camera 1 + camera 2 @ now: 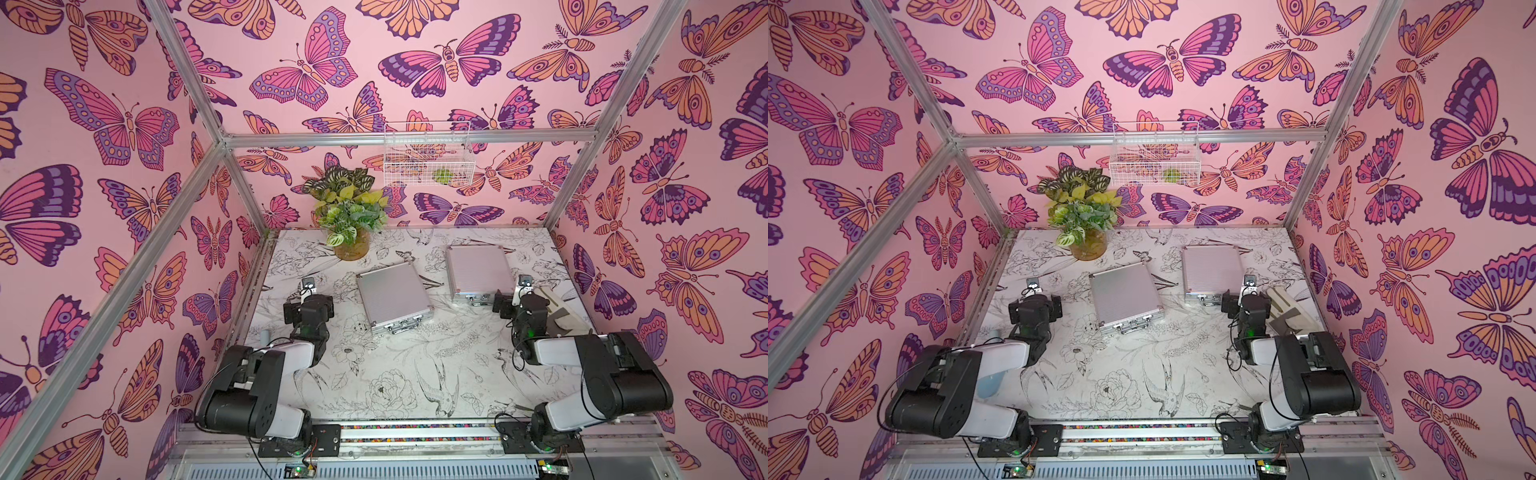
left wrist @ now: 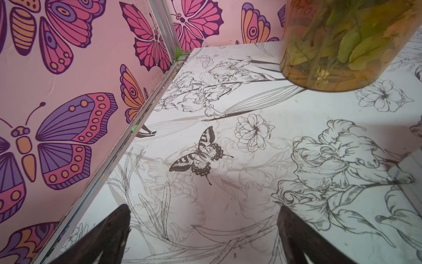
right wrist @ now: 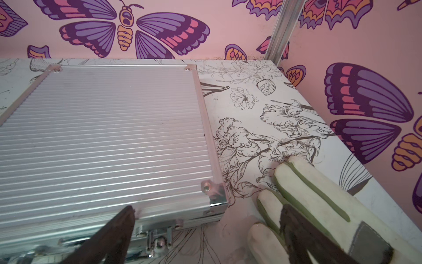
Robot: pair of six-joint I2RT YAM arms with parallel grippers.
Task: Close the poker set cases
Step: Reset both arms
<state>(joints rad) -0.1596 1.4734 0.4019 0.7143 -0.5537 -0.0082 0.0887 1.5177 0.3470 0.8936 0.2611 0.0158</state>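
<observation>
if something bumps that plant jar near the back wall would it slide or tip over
Likely tips rather than slides if pushed high: the foliage spreads wider and taller than the plant jar under it. The jar looks like smooth amber glass, so probably slippery and breakable.

Poker set cases (image 1: pixel 392 293) of ribbed silver metal with satin sheen, shiny chrome latches (image 3: pixel 159 238) by the right jaws, soft cream cloth glove (image 3: pixel 303 201) beside them, glossy amber see-through vase (image 2: pixel 342 45) beyond the left jaws, smooth matt printed tabletop (image 2: pixel 251 182) beneath both.

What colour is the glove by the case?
The glove is white with green stripes; right wrist view.
</observation>
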